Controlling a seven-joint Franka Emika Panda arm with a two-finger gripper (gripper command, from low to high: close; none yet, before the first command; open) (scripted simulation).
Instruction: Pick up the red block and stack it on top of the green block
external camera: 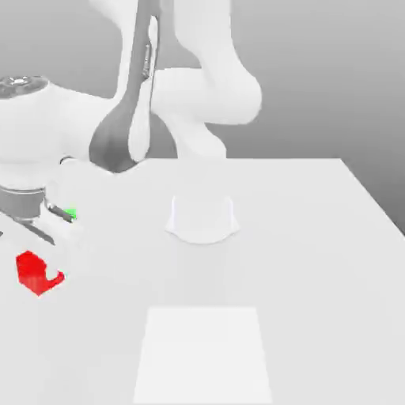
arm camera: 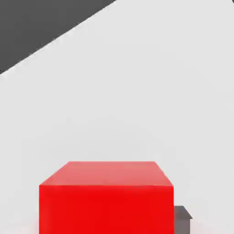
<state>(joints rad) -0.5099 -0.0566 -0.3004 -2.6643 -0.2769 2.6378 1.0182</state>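
Table: a plain white surface [external camera: 316, 237] is seen, with a paler rectangular patch [external camera: 204, 352] near its front edge in the exterior view.
Arm: the white robot arm [external camera: 198, 87] rises from its round base [external camera: 202, 217] at mid-table and bends over to the exterior view's left.
Obstruction: the green block [external camera: 71, 213] is largely hidden behind the hand; a small bright green sliver is seen.
Red block: a plain matte bright red cube [external camera: 35, 273], unmarked, is seen at the exterior view's far left, just below the hand and near the green block. In the hand view it looms close [arm camera: 106, 201].
Gripper: the fingers [external camera: 49, 251] are open at the red block; it is not yet held.
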